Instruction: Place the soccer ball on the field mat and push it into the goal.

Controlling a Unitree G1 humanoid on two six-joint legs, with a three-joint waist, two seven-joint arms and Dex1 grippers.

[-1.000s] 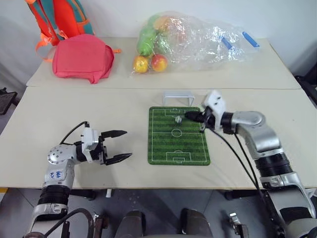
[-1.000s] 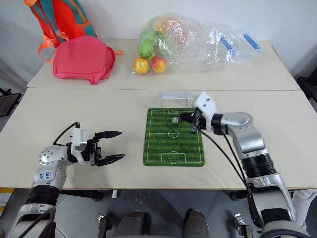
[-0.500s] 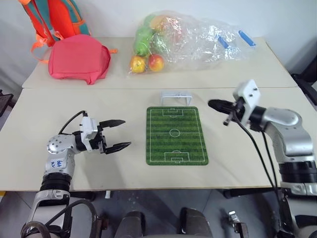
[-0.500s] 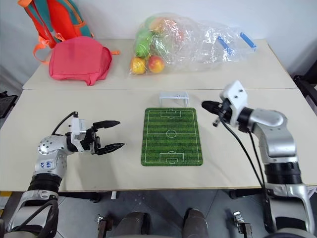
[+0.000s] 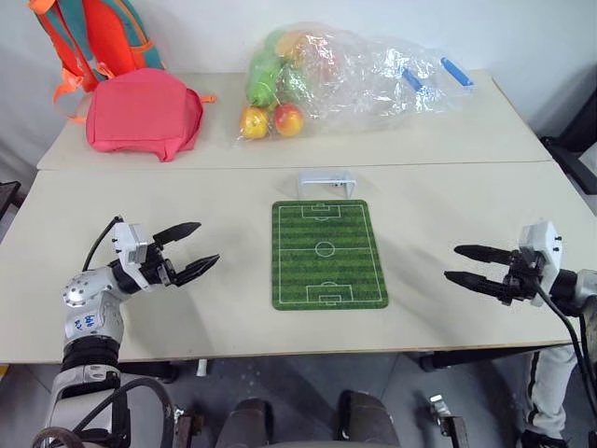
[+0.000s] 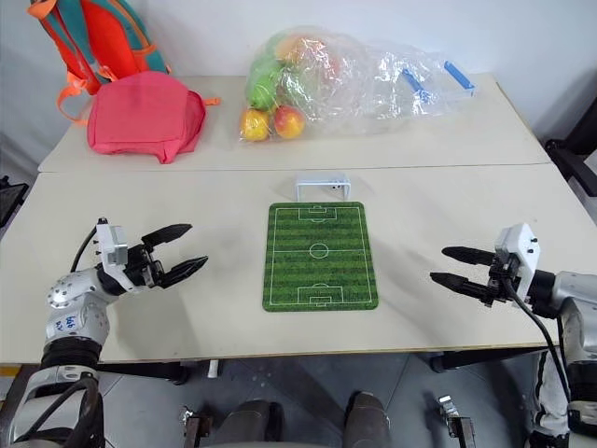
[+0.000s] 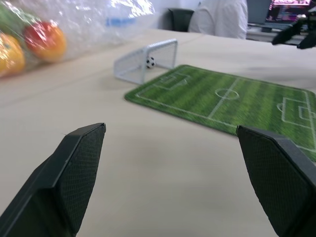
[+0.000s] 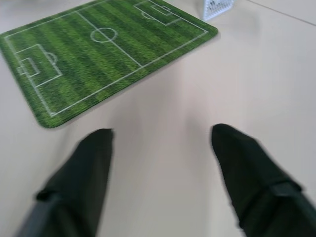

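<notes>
Where lies one field mat, one goal, one soccer ball

Head stereo pair is looking down and forward from above the table, taking in the whole field mat, the goal at its far end, and the fruit bag and red bag behind. Left wrist camera is sitting low near the tabletop, facing across it toward the goal and mat from close range. Right wrist camera is pointing down at the mat from the opposite side, close. All views are sharing the mat and goal.
</notes>
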